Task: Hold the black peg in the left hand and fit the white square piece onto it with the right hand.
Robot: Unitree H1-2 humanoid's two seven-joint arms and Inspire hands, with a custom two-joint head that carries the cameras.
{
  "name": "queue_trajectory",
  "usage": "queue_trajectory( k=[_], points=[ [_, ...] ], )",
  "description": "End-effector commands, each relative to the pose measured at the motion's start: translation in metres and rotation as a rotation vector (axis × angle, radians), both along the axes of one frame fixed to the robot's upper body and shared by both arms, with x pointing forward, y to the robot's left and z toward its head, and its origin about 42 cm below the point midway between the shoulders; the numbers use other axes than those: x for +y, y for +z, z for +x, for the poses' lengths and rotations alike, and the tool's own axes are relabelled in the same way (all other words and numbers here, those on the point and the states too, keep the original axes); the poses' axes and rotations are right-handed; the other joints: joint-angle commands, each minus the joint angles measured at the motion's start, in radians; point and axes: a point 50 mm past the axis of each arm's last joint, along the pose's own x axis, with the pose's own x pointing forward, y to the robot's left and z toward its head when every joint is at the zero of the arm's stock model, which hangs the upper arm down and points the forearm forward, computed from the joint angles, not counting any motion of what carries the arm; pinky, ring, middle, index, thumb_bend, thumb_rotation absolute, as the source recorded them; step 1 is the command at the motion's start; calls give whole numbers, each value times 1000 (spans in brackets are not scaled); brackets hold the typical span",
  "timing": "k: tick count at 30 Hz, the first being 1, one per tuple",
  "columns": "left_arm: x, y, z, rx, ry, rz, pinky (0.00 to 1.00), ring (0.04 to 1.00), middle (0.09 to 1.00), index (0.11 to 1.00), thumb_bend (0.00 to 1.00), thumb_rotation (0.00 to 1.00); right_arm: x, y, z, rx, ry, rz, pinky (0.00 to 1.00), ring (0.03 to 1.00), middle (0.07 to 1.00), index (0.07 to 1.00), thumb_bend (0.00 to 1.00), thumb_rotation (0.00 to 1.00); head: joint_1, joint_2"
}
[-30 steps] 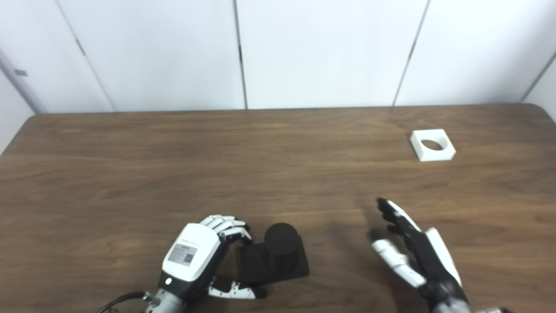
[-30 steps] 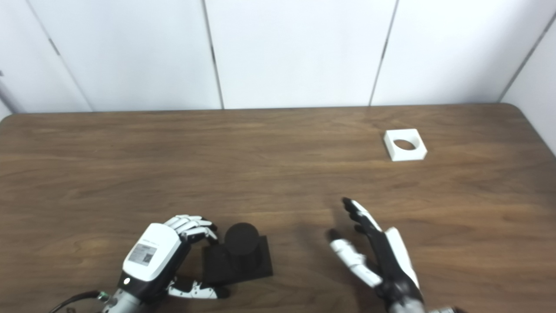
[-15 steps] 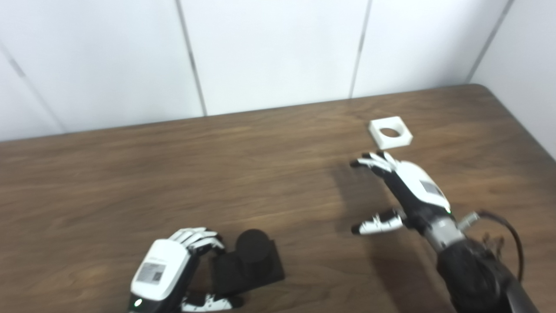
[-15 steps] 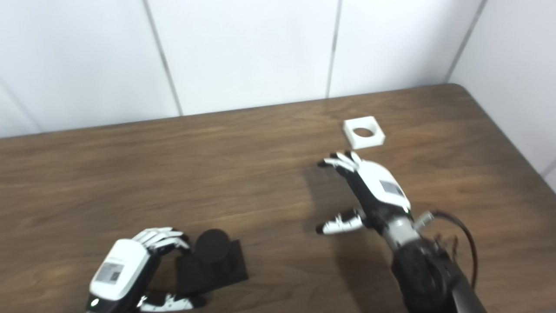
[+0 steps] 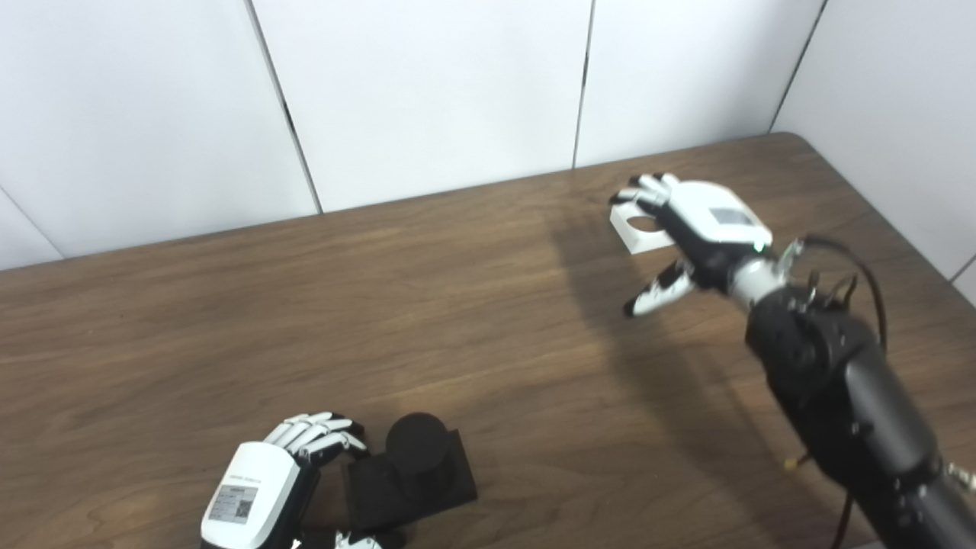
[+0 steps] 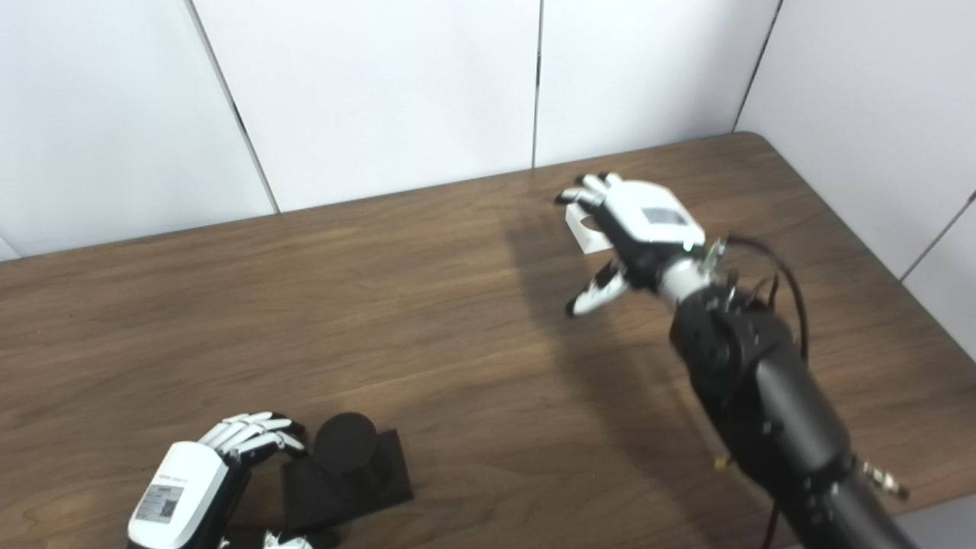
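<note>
The black peg (image 5: 415,444) is a short round post standing on a black square base (image 5: 450,484) near the table's front left. My left hand (image 5: 263,488) has its fingers (image 5: 316,431) curled against the base's left side and its thumb at the front edge, gripping it. The white square piece (image 5: 634,231), with a round hole, lies flat at the far right. My right hand (image 5: 701,221) hovers over it, open. Its fingers reach past the piece's far edge and its thumb (image 5: 654,293) sticks out in front. Most of the piece is hidden under the hand.
The brown wooden table (image 5: 457,305) ends in a rounded far right corner, and its right edge (image 6: 862,259) is close to my right arm. White wall panels stand right behind the table's far edge.
The camera has swung to the right. My right hand has reached farther out and now sits above the white piece, still open. The left hand stays on the peg's base.
</note>
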Motion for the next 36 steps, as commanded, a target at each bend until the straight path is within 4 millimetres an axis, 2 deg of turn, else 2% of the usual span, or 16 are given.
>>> queue_trajectory(
  k=[1,16,24,31,36],
  points=[
    [27,-25,-12,116,31,157,805,793,738,489,518,48,-10,27,15,-76,-14,-50,1000,1000,971,866,853,163,2,1],
    [24,-25,-17,131,22,159,813,792,738,489,517,49,-43,52,84,-5,-58,-167,1000,1000,951,838,880,148,8,12],
    [21,-21,-18,141,28,136,796,787,735,489,517,49,-48,44,112,142,-20,-267,998,1000,948,832,905,150,20,18],
    [18,-19,-17,140,32,135,790,784,733,489,518,48,-46,35,124,200,-2,-307,964,1000,945,826,916,151,25,19],
    [17,-16,-18,140,33,132,792,786,734,489,517,48,-42,27,131,246,-13,-306,982,1000,955,831,930,134,29,20]
  ],
)
